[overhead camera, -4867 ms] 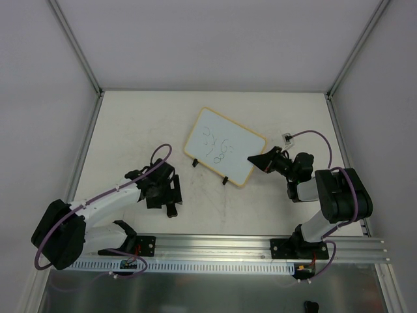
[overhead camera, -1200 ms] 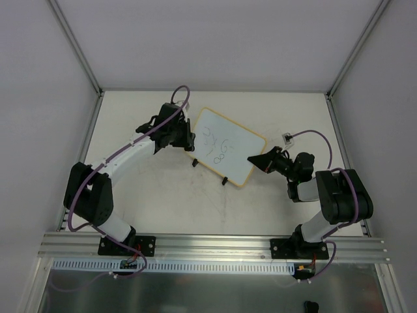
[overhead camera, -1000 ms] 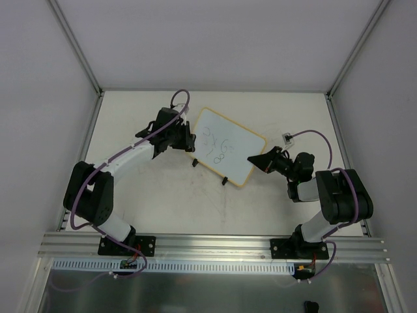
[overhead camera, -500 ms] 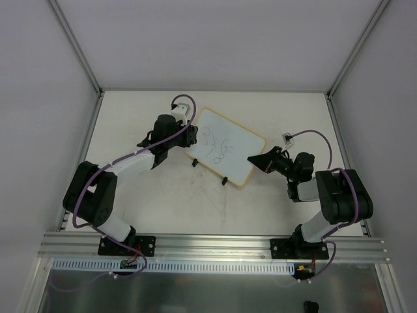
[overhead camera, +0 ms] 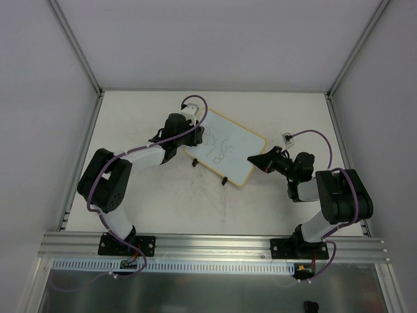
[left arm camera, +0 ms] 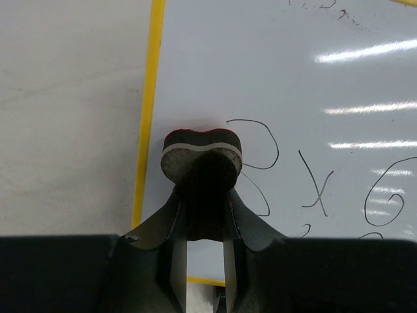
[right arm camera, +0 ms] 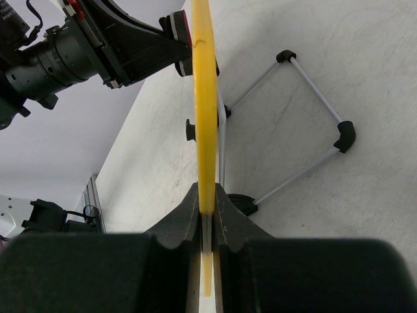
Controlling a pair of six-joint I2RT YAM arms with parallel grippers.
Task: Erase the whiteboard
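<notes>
The whiteboard (overhead camera: 228, 156) stands tilted mid-table, tan-framed, with dark scribbles (overhead camera: 223, 150) on its face. My left gripper (overhead camera: 195, 132) is over the board's upper left part, shut on a small eraser (left arm camera: 202, 147) with a red back and white stripe; its felt face lies against the white surface (left arm camera: 293, 78) just inside the yellow frame, beside loops and an X (left arm camera: 316, 192). My right gripper (overhead camera: 255, 160) is shut on the board's right edge; its wrist view shows the yellow edge (right arm camera: 203, 98) pinched between the fingers (right arm camera: 189, 208), with the eraser (right arm camera: 176, 26) on the far side.
The board's wire stand with black feet (right arm camera: 344, 135) rests on the table behind it. A small white camera with a purple cable (overhead camera: 285, 137) sits on my right wrist. Metal frame posts and grey walls enclose the table; a rail (overhead camera: 215, 248) runs along the near edge.
My left gripper has moved right with the eraser, from beside the board's left edge onto its face. The right gripper and the board have stayed put.
</notes>
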